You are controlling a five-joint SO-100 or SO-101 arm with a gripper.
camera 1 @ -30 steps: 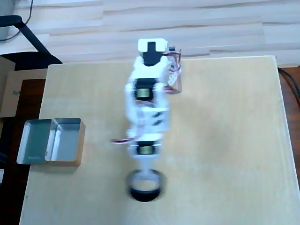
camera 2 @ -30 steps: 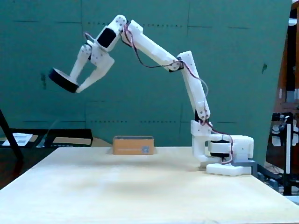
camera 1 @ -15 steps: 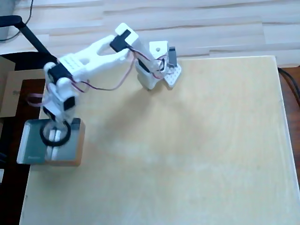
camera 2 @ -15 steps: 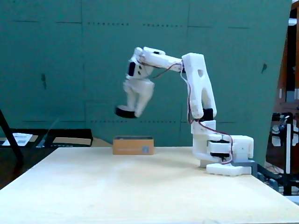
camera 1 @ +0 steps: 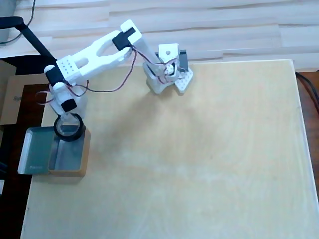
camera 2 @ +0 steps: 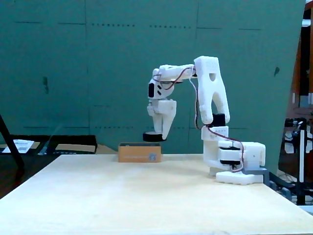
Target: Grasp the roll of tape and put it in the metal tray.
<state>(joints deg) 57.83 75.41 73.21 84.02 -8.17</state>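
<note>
The roll of tape [camera 1: 70, 137] is a thin black ring that hangs from my gripper [camera 1: 67, 118] at the left of the overhead view. It hovers over the far corner of the metal tray [camera 1: 32, 149], a silver tin with a duller left half and a reflective right compartment. In the fixed view my gripper [camera 2: 160, 134] points down and is shut on the tape [camera 2: 152, 137], which is held a little above the tray. The tray's inside is hardly visible in that view.
The tray's right compartment is the inside of a brown box [camera 1: 85, 159] at the table's left edge, seen side-on in the fixed view [camera 2: 139, 152]. The arm's base [camera 1: 167, 74] stands at the table's far edge. A cardboard box [camera 1: 12, 94] and a black stand [camera 1: 30, 35] lie off the table at the left.
</note>
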